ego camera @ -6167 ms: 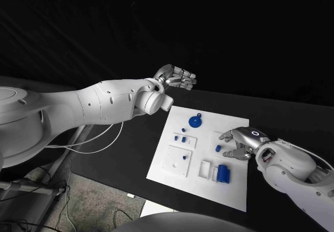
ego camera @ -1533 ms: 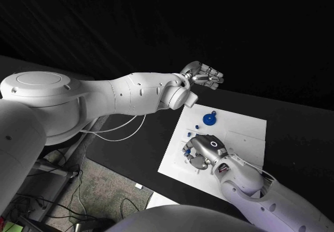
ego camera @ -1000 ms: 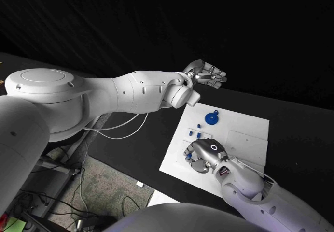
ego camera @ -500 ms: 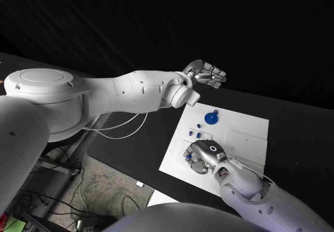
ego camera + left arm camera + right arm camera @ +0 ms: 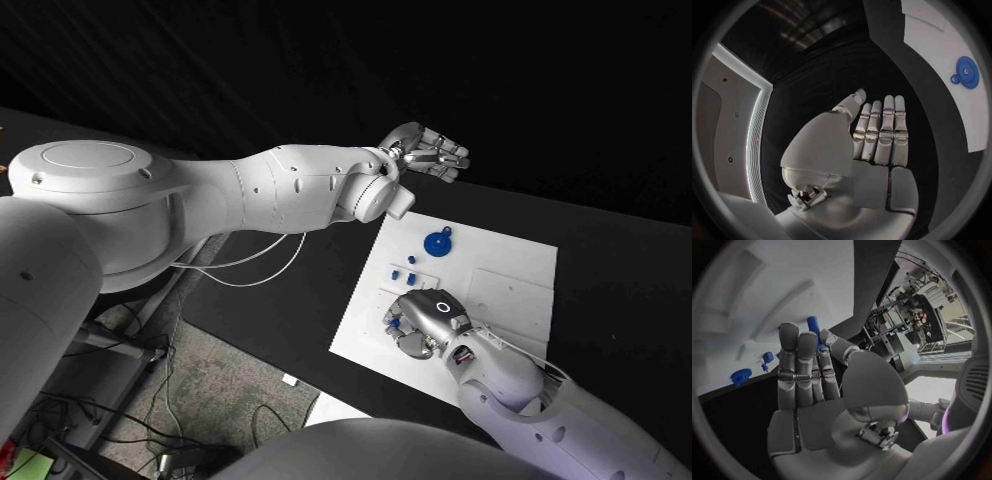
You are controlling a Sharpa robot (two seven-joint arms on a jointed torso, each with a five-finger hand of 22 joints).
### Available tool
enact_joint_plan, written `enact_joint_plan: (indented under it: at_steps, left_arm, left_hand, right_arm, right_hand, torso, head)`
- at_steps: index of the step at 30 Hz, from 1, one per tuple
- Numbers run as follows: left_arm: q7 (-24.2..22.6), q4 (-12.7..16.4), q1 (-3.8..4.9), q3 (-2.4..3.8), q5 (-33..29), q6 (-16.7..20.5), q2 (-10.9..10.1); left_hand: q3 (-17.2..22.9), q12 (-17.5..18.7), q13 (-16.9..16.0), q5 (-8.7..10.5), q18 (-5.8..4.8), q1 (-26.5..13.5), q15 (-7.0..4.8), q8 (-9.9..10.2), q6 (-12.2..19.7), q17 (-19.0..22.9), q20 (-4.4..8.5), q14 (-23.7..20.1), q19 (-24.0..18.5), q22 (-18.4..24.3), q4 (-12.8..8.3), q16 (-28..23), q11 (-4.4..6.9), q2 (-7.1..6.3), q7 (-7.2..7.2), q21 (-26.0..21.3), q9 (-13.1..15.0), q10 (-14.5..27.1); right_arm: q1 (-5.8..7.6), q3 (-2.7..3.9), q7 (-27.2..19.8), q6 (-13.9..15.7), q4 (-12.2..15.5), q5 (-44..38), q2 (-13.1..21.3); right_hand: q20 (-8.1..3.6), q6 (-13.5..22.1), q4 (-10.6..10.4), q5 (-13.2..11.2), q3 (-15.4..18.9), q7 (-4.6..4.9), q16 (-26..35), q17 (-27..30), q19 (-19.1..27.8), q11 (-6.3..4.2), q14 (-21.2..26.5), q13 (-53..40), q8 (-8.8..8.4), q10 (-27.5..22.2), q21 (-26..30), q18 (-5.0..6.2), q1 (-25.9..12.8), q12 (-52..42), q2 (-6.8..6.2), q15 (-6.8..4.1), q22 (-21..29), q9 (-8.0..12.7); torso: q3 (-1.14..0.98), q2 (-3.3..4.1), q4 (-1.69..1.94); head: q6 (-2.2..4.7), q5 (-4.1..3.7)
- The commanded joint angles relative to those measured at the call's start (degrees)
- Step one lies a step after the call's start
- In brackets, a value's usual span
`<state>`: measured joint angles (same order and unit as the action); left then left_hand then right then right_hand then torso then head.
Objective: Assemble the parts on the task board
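Observation:
The white task board (image 5: 505,262) lies on the black table. A round blue part (image 5: 437,243) with a small tab sits near its far edge, and small blue pegs (image 5: 411,279) stand just nearer. My right hand (image 5: 421,322) is low over the board's near left area. In the right wrist view a small blue part (image 5: 812,326) is pinched between my right hand's (image 5: 811,385) thumb and a finger, close to the board (image 5: 767,290). My left hand (image 5: 423,152) hangs high beyond the board's far left corner; in its wrist view the left hand (image 5: 873,145) is flat and holds nothing.
My bulky left arm (image 5: 274,200) stretches over the table's left side. Recesses and raised outlines (image 5: 512,290) mark the board's right half. The round blue part (image 5: 966,72) and the board (image 5: 936,30) show beyond my left hand. Black table lies right of the board.
Since 6.2 s ago the camera has shifted, and my right hand has crossed from the board's right middle to its near left area. Over the last second it has barely moved.

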<state>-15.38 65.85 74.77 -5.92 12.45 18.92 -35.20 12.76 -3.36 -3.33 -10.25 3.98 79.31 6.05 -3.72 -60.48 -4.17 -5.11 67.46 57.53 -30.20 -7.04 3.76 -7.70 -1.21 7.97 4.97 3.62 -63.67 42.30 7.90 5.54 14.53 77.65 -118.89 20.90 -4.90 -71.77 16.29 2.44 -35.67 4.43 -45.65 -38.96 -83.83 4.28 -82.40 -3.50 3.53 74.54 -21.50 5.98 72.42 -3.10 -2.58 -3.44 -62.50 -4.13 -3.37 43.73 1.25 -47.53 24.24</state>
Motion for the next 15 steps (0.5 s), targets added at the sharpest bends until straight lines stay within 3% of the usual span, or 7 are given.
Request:
enact_joint_plan:
  at_steps: [1, 15]
  left_arm:
    - [-0.35, 0.06, 0.08, 0.05, 0.09, -0.83, 0.18]
    - [-0.26, 0.01, 0.08, 0.04, 0.05, -0.97, 0.25]
  left_hand:
    - [-0.13, -0.06, 0.04, 0.30, 0.26, 0.39, 0.10, 0.10, 0.00, -0.05, 0.14, 0.27, -0.46, -0.06, -0.11, -0.09, 0.14, 0.14, 0.19, 0.10, -0.04, 0.36]
    - [-0.18, -0.07, 0.03, 0.32, 0.28, 0.34, 0.12, 0.10, 0.03, -0.06, 0.11, 0.25, -0.40, -0.20, -0.01, -0.08, 0.13, 0.14, 0.19, -0.07, -0.04, 0.39]
  right_arm:
    - [-0.06, -0.03, 0.47, -0.87, -0.14, -1.28, -0.03]
    - [-0.06, -0.03, 0.56, -1.07, -0.32, -1.51, -0.24]
  right_hand:
    - [-0.36, -0.16, -0.06, 0.31, -0.26, 0.18, 0.29, -0.05, -1.99, -2.82, -0.20, -0.07, 0.17, 3.12, 0.31, 1.01, 0.14, -0.37, 0.14, -0.37, -0.05, -0.08]
    - [-0.35, -0.17, -0.08, 0.31, -0.37, 0.18, 0.33, -0.11, -1.99, -2.81, -0.18, -0.06, 0.16, 3.11, 0.40, 1.01, 0.12, -0.36, 0.09, -0.37, -0.24, -0.07]
  torso:
    - [0.04, 0.01, -0.02]
    - [0.02, 0.02, 0.00]
  head:
    - [0.00, 0.02]
    - [-0.17, 0.23]
